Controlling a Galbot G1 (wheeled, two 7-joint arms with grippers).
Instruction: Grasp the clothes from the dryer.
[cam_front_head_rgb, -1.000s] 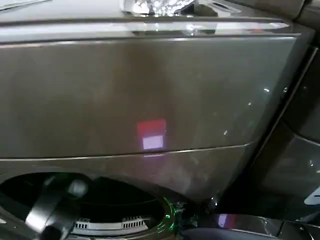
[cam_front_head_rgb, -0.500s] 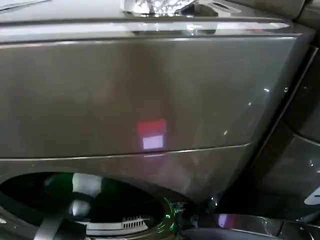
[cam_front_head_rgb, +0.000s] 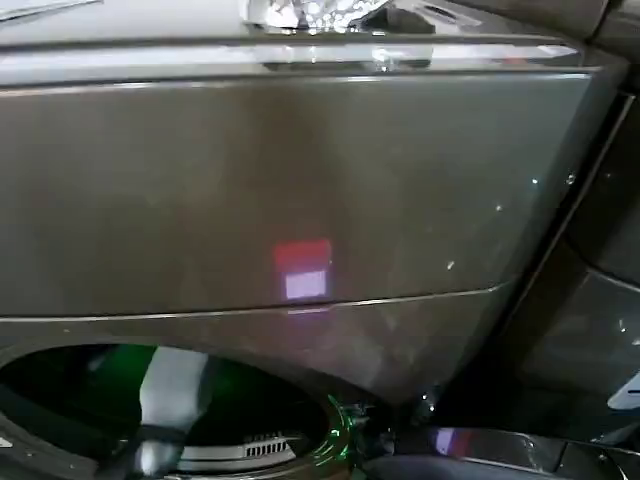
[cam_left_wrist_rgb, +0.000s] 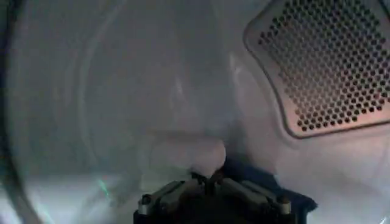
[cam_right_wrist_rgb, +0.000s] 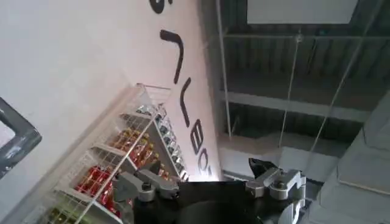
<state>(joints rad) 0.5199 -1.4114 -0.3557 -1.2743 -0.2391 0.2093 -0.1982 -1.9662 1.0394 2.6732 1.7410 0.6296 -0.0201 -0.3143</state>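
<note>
The dryer (cam_front_head_rgb: 300, 190) shows its bronze-brown front, with the dark porthole (cam_front_head_rgb: 60, 385) at the lower left. My left arm (cam_front_head_rgb: 172, 390) reaches into that porthole. Inside the pale drum, the clothes (cam_left_wrist_rgb: 183, 155) are a light grey-white bundle with a dark blue piece (cam_left_wrist_rgb: 253, 175) beside it. My left gripper (cam_left_wrist_rgb: 210, 178) is shut, its tips pinched together on the lower edge of the light fabric. My right gripper (cam_right_wrist_rgb: 207, 179) is held away from the machine, pointing up at a wall and ceiling, with its fingers (cam_right_wrist_rgb: 139, 185) spread wide and nothing between them.
A perforated metal panel (cam_left_wrist_rgb: 329, 67) sits in the drum's back wall, beyond the bundle. The chrome-rimmed door (cam_front_head_rgb: 480, 445) hangs open at the lower right of the porthole. A wire rack with red bottles (cam_right_wrist_rgb: 116, 164) stands by the lettered wall.
In the porthole my left arm has shifted right; a white arm segment now stands where a grey one lay. A green glow has spread inside the opening.
</note>
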